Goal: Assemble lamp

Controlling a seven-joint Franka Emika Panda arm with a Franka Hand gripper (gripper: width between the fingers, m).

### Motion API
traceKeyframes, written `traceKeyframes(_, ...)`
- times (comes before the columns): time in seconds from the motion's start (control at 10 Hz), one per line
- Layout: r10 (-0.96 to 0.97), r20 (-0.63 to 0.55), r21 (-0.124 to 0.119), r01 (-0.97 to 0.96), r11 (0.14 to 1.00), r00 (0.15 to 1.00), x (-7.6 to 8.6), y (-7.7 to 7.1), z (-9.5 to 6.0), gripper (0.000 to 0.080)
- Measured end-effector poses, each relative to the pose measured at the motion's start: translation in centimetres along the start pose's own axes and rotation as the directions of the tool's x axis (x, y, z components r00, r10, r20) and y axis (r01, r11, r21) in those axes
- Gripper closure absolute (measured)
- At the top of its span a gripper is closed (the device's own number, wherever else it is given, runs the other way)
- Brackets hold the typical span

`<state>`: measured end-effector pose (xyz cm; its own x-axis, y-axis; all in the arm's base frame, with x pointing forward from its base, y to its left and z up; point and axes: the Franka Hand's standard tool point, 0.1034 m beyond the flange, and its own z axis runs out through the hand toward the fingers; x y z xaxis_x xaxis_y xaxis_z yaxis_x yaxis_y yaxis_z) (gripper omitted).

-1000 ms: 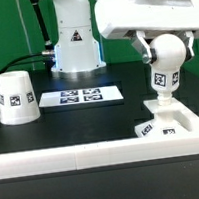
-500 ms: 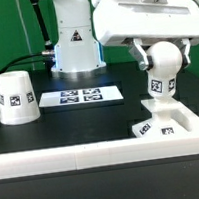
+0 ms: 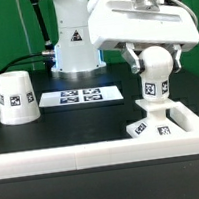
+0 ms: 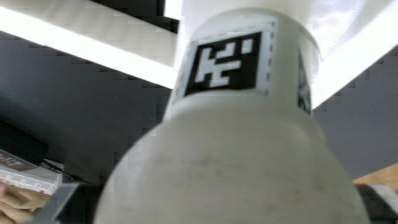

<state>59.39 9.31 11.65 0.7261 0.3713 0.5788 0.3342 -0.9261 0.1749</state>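
A: What has changed over the last second?

B: In the exterior view the gripper (image 3: 153, 61) has slid toward 9 o'clock and its white body now covers more of the upper part of the picture. The bulb (image 3: 155, 76) went with it. A second ago it stood close to upright; now it still does, and its tag (image 3: 152, 88) faces the same way as before.

A: Anything else moved?

B: Yes, the base has slid toward 9 o'clock. The shade (image 3: 17, 98) and the marker board (image 3: 79, 95) lie where they did.

A: How do the jaws stand?

B: Mostly open, clamped on the bulb's ball head. One dark finger (image 3: 132, 57) presses it at 9 o'clock and the other at 3 o'clock, with no gap that I can see.

A: So where is the bulb relative to them?

B: The head sits right between the jaws and the stem hangs out at 6 o'clock, its foot meeting the raised socket in the middle of the base.

A: And the wrist view?

B: The bulb (image 4: 222, 150) fills it, blurred and very near, tag (image 4: 228, 65) facing the camera. The fingers show there at the lower left and right edges.

A: The other parts?

B: The shade stands mouth down on the black table (image 3: 110, 121), well apart at the bulb's 9 o'clock, with the marker board between them
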Motion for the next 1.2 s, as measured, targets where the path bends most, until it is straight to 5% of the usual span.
traceKeyframes(0.5,0.004,0.041,0.021,-0.004,1.0,0.999,-0.4,-0.2,0.2,0.0103)
traceKeyframes(0.7,0.005,0.07,0.041,-0.008,0.999,0.998,0.1,-0.3,-0.7,0.0101)
traceKeyframes(1.2,0.003,0.062,0.042,-0.006,0.999,0.998,1.3,0.4,-2.9,0.0101)
